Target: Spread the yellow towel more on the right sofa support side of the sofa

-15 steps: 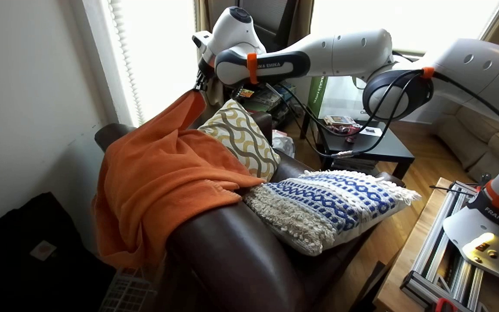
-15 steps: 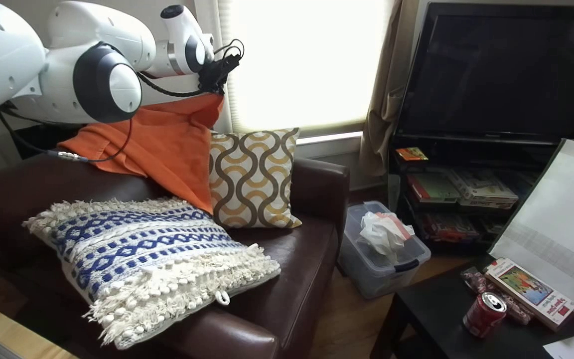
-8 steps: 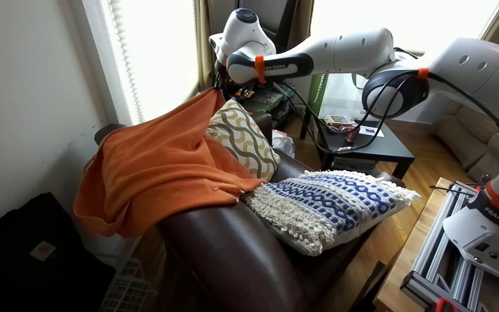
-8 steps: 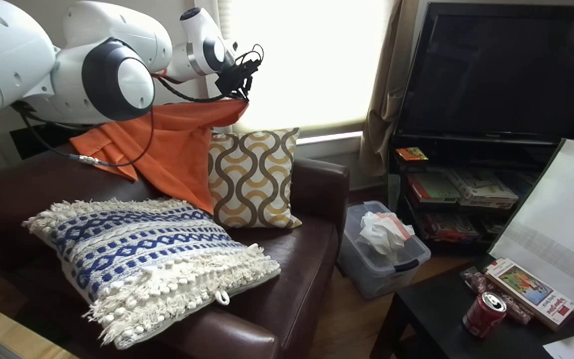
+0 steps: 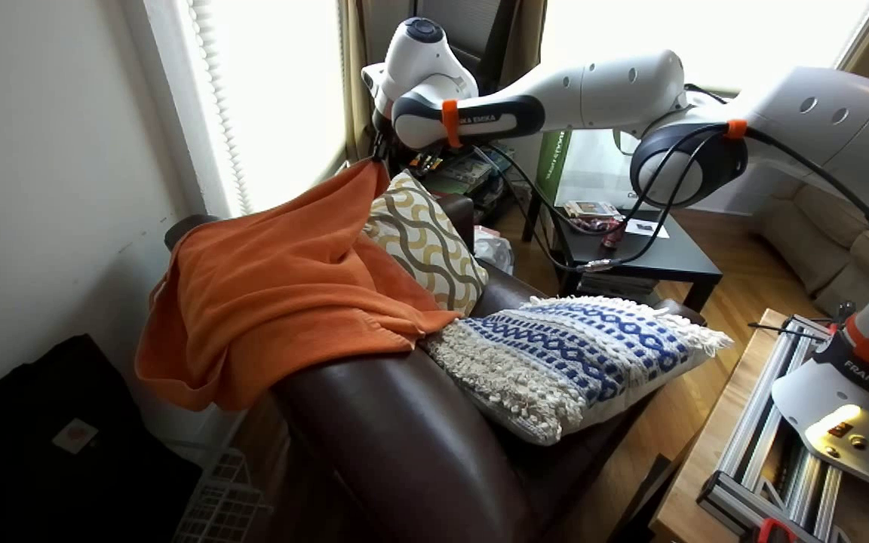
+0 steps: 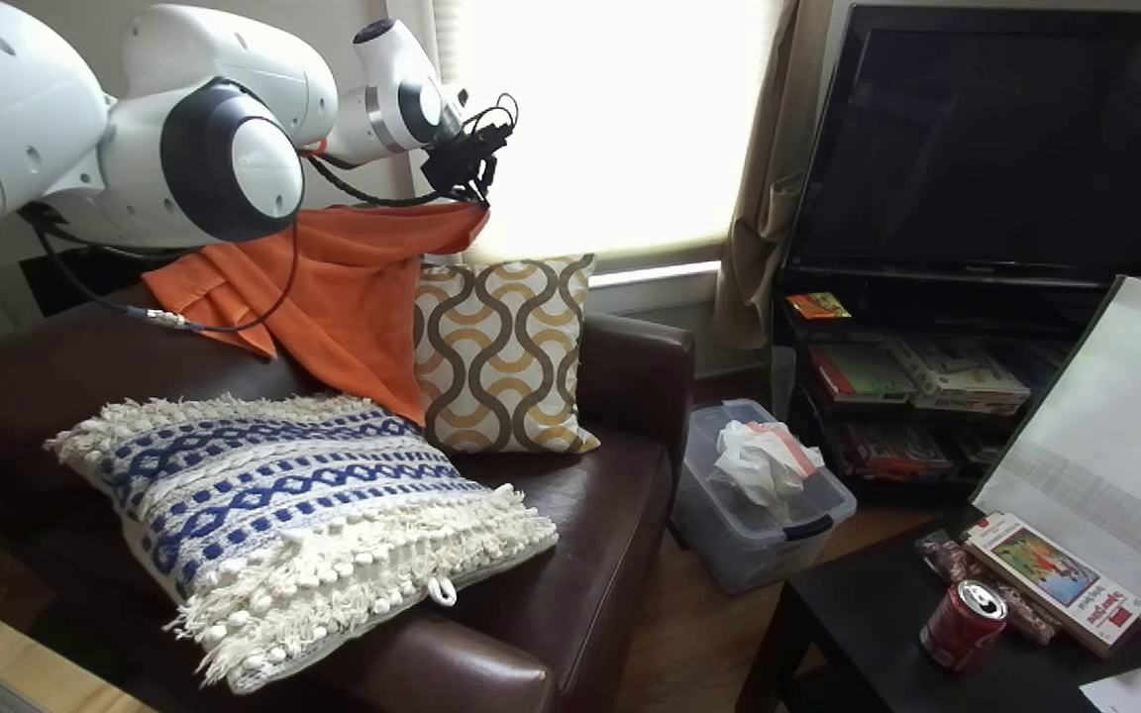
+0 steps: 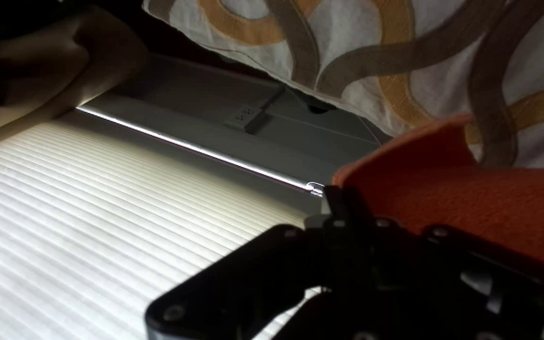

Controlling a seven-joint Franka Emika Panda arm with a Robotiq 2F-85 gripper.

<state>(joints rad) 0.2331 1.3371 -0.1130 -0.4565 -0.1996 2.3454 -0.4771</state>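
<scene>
Beside a bright window (image 5: pixel 276 98), an orange towel (image 5: pixel 268 271) drapes over a brown sofa (image 5: pixel 404 430); the fingers (image 7: pixel 357 210) pinch the towel's raised end, the rest sloping down away from them.

In an exterior view our dark-jointed white arm (image 5: pixel 600 87) reaches from the right edge to upper middle; the black, linked gripper (image 5: pixel 379 156) under its rounded white wrist (image 5: pixel 419 60) points down, black fingers (image 7: pixel 359 212) pinched together in the wrist view.

wavy-print cushion (image 5: pixel 432 245) partly hidden behind the orange towel (image 5: pixel 276 294)
</scene>
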